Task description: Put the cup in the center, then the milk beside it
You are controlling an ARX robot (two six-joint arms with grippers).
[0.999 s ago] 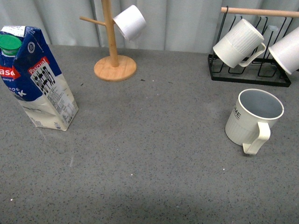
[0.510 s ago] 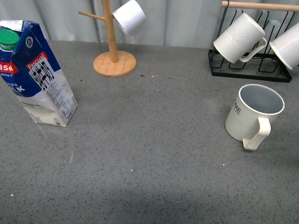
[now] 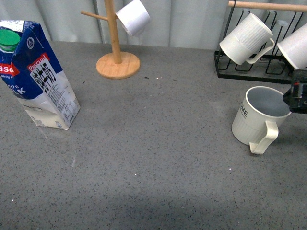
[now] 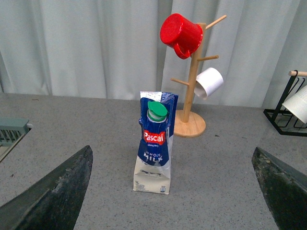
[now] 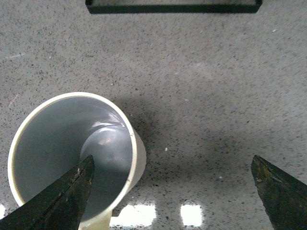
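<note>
The cup (image 3: pixel 256 122) is a cream ribbed mug with a grey-blue inside and dark lettering. It stands upright at the right of the grey table, handle toward me. My right gripper (image 3: pixel 298 98) is open at the frame's right edge, just above the cup's far-right rim. In the right wrist view the gripper (image 5: pixel 171 160) looks down on the cup (image 5: pixel 72 143); one finger (image 5: pixel 62 201) is over its opening, the other over bare table. The milk (image 3: pixel 38 76), a blue-and-white carton with a green cap, stands at the far left. My left gripper (image 4: pixel 171 158) is open and faces the milk (image 4: pixel 154 143) from a distance.
A wooden mug tree (image 3: pixel 115 57) with a small smooth white cup (image 3: pixel 133 20) stands at the back; the left wrist view shows a red cup (image 4: pixel 181 34) on it. A black wire rack (image 3: pixel 254 72) with white ribbed mugs (image 3: pixel 245 40) stands just behind the cup.
My right gripper has come into the front view at the right edge, beside the cup's rim. The cup and the milk have not moved.
</note>
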